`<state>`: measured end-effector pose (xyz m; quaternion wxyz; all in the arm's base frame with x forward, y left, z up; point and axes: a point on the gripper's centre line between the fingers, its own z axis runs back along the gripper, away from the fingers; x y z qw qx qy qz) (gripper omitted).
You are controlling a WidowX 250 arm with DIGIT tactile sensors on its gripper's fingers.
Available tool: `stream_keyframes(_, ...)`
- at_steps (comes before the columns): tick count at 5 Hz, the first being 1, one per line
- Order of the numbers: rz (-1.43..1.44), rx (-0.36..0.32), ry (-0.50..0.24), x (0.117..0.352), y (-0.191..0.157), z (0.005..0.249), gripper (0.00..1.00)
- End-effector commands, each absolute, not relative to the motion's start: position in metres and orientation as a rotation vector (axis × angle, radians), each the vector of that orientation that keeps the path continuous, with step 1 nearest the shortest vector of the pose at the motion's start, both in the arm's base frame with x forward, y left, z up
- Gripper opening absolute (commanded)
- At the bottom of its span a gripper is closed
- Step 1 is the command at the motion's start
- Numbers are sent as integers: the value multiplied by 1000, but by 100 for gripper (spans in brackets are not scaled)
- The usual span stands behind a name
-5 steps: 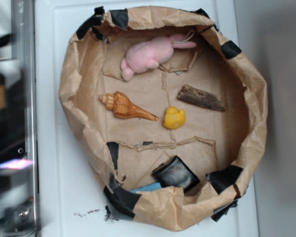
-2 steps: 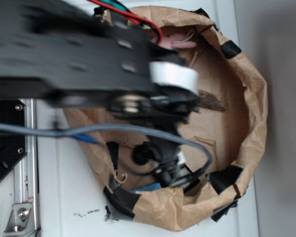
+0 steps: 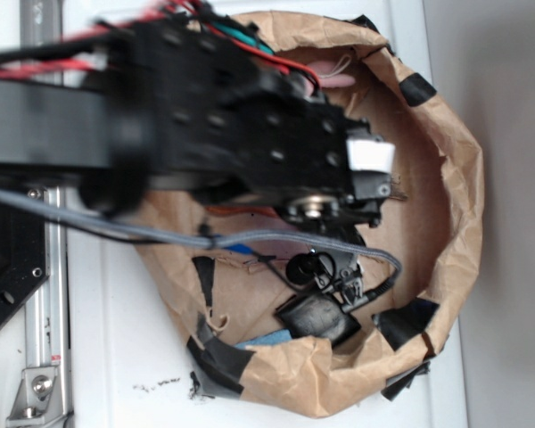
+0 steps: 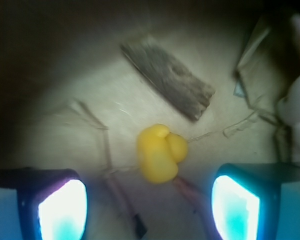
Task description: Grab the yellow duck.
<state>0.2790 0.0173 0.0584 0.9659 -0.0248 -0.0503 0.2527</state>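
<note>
Yellow duck (image 4: 160, 153) looked smooth, rubbery, matt with soft sheen. Bark piece (image 4: 167, 76) was rough, fibrous, dull grey-brown wood. Floor (image 4: 80, 90) under them was brown paper, matt, creased, torn seams showing. Paper wall (image 3: 455, 187) was crumpled kraft paper, patched with glossy black tape (image 3: 416, 89). Robot arm (image 3: 205, 125) looked matt black plastic or metal; could not tell which. Gripper (image 4: 150, 202) fingers (image 4: 62, 210) were glossy, bright, translucent-looking. Black folded piece (image 3: 316, 316) at near edge was slightly shiny.
</note>
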Motion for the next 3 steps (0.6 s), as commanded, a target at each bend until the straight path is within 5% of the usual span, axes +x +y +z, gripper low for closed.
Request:
stream_keyframes(1,500,12,-75,279,29,25,0)
stream_keyframes(3,419,-30,-78,285,34,24,0)
